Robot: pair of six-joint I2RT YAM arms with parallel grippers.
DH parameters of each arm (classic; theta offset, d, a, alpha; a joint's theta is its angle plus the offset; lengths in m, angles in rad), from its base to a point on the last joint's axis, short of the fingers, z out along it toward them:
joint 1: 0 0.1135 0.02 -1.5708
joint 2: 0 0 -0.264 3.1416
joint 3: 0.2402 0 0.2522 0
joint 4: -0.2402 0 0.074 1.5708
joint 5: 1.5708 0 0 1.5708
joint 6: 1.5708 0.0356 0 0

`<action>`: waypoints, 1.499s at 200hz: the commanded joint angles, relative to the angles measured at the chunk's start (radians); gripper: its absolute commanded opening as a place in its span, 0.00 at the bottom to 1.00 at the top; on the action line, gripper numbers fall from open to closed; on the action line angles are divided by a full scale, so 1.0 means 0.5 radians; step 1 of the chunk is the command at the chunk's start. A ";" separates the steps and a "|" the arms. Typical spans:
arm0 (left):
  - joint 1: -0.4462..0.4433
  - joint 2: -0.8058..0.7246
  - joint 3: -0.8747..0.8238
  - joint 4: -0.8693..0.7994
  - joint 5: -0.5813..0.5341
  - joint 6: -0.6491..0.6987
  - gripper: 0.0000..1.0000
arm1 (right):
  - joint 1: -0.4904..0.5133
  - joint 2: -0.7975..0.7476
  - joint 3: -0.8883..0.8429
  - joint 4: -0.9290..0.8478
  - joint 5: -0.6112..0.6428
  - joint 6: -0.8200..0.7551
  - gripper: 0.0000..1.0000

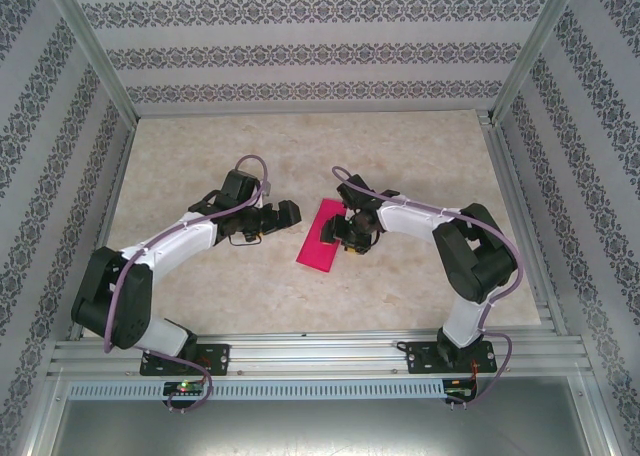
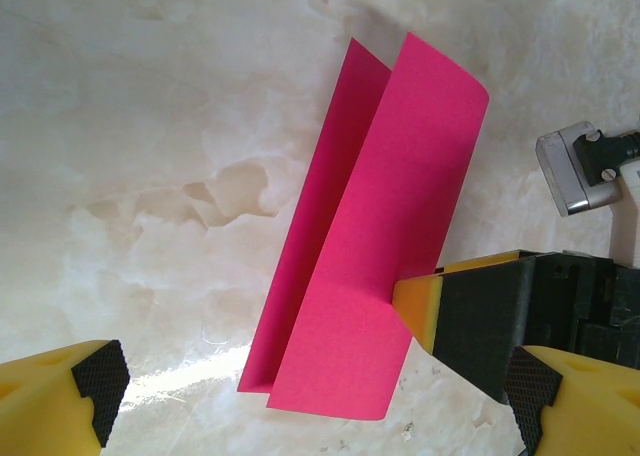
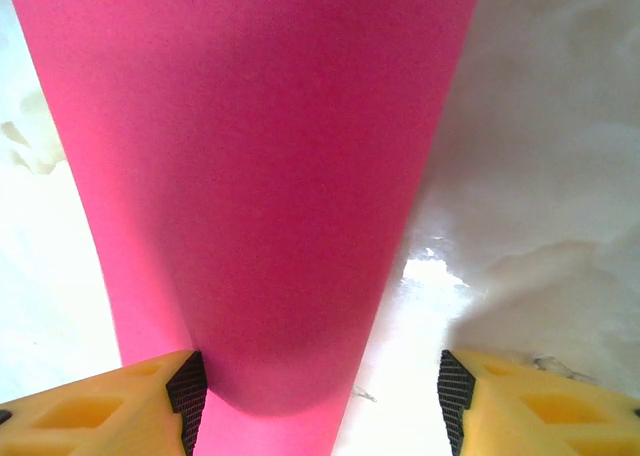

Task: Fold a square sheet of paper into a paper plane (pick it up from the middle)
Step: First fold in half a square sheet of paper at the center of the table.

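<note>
Sheet: the pink sheet of paper (image 1: 320, 238) lies mid-tabletop (image 1: 200, 156), doubled over into a long strip, and its top flap is bowed up rather than flat.
Long axis: in the overhead view the strip runs on a slant from far-right to near-left, passing between the two arms.
Right gripper: the right gripper (image 1: 345, 233) sits right at the strip's right-hand long edge with its fingers spread. In its own wrist view one pad (image 3: 187, 386) touches the paper, while the other stands well off it over bare tabletop. It is straddling the sheet and pinching nothing.
Left gripper: the left gripper (image 1: 290, 214) is released too, fingers wide apart. It sits off the strip's left side, near it but not touching.
Nearer arm: the right arm, clearly, since it is already in contact.
Fold: the edge by the right gripper looks rounded and soft, not a pressed crease. The two layers sit slightly offset along the left side.
Key relation: I judge the next move depends on that rounded right edge, which lies along the long axis and directly between the right fingers. The left gripper faces the loose edges opposite.
Risk: the flap looks springy and could slide if pressed from one side alone.
</note>
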 commanded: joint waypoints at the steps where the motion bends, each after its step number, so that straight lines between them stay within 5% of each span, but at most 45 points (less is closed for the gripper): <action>1: 0.004 0.031 0.068 0.022 0.044 0.032 0.99 | 0.015 0.032 0.053 -0.056 0.006 -0.056 0.63; 123: 0.002 0.061 0.092 -0.008 0.049 0.027 1.00 | -0.006 0.172 0.105 0.280 -0.126 0.147 0.58; 222: -0.002 0.062 0.102 -0.025 0.046 0.022 1.00 | -0.146 0.129 0.093 0.097 -0.343 -0.325 0.41; 250: -0.005 0.062 0.102 -0.028 0.048 0.024 1.00 | -0.191 0.165 0.116 0.071 -0.492 -0.444 0.42; 266: -0.008 0.064 0.099 -0.028 0.047 0.022 1.00 | -0.194 0.203 0.169 -0.010 -0.537 -0.536 0.52; 300: -0.015 0.070 0.102 -0.021 0.052 0.017 1.00 | -0.200 0.178 0.212 -0.150 -0.368 -0.562 0.58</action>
